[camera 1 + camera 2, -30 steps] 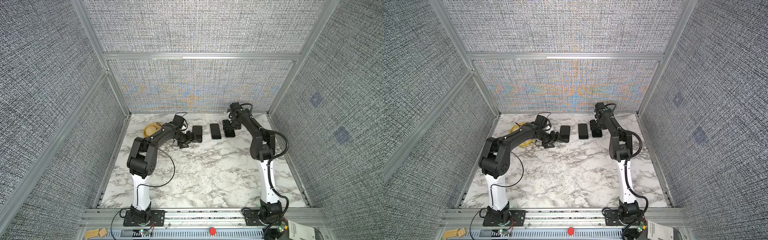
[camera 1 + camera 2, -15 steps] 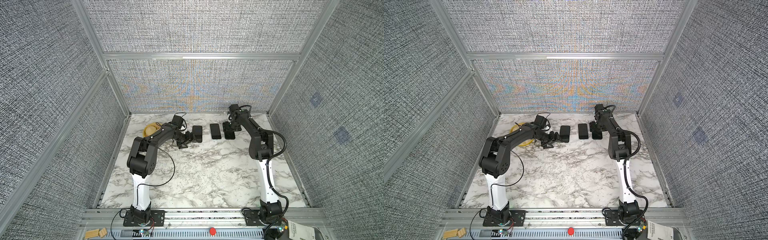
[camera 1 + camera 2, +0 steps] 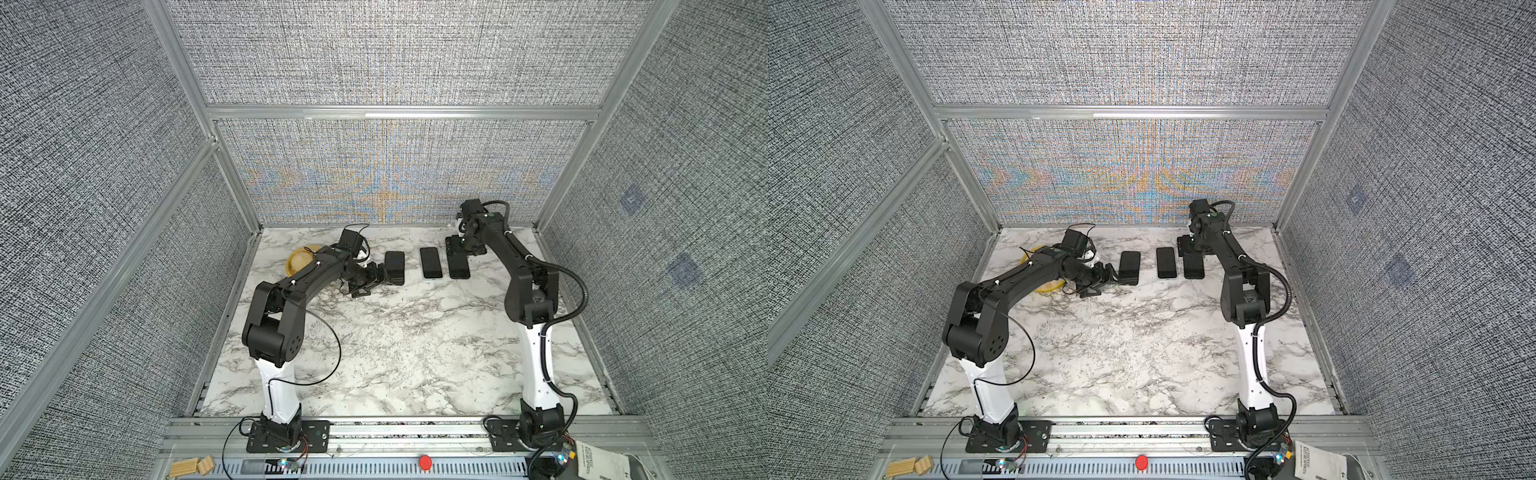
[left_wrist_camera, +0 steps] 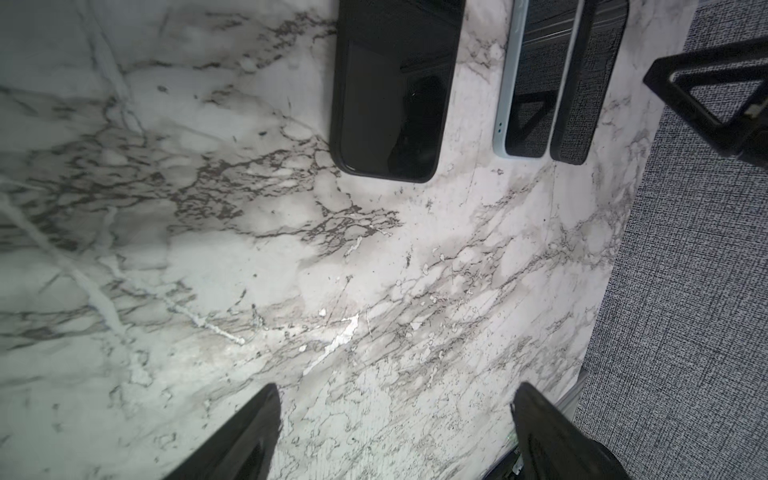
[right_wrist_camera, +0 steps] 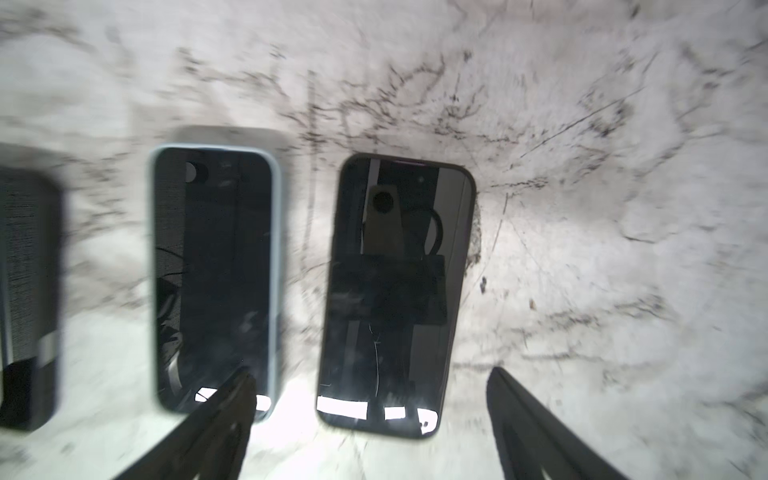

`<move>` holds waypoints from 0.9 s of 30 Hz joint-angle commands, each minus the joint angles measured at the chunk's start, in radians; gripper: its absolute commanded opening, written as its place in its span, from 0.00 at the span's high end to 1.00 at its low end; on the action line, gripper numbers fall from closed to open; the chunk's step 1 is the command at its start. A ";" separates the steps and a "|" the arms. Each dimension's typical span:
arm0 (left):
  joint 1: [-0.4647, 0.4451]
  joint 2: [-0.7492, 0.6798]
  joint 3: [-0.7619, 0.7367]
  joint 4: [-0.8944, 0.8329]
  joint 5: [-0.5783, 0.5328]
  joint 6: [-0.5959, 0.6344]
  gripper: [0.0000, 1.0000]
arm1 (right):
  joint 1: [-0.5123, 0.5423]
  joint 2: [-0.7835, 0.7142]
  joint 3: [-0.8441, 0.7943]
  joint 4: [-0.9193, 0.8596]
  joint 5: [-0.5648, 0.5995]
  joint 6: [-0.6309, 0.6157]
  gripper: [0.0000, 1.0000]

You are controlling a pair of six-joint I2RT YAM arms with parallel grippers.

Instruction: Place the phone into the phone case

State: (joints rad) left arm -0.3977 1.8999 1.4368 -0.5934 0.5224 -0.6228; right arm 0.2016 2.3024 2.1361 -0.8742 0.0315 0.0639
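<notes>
Three dark slabs lie in a row at the back of the marble table. The leftmost is a black phone case [image 3: 395, 267] [image 4: 395, 91] with a thick raised rim; I cannot tell whether anything lies in it. In the middle lies a phone with a light blue edge [image 3: 430, 263] [image 5: 216, 282]. The rightmost is a black phone [image 3: 459, 263] [image 5: 395, 291], screen up. My left gripper [image 3: 374, 282] [image 4: 397, 388] stands open beside the case's near left corner, over bare marble. My right gripper [image 3: 457, 245] [image 5: 372, 374] is open, hovering above the black phone's far end without touching it.
A yellow round object [image 3: 300, 261] sits behind my left arm near the left wall. The back wall [image 3: 395, 187] rises close behind the row. Wooden blocks [image 3: 191, 467] and a red button [image 3: 424, 462] are on the front rail.
My right gripper has opened wider and risen higher above the black phone on the table. My left gripper has barely moved.
</notes>
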 commanded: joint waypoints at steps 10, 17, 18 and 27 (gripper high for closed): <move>0.000 -0.240 -0.183 0.021 -0.265 0.123 0.12 | 0.054 -0.621 -0.826 0.528 0.090 -0.003 0.09; 0.000 -0.441 -0.355 0.204 -0.604 0.176 0.10 | 0.051 -0.877 -1.361 1.071 0.246 -0.060 0.08; -0.001 -0.467 -0.395 0.250 -0.661 0.184 0.09 | 0.051 -0.900 -1.418 1.134 0.272 -0.064 0.08; 0.000 -0.504 -0.586 0.521 -0.939 0.397 0.04 | 0.052 -0.930 -1.635 1.473 0.287 -0.281 0.07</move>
State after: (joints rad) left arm -0.3996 1.3884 0.8436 -0.1669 -0.2470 -0.3019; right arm 0.2546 1.3586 0.5201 0.4400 0.2687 -0.1287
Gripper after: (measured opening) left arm 0.963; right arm 0.927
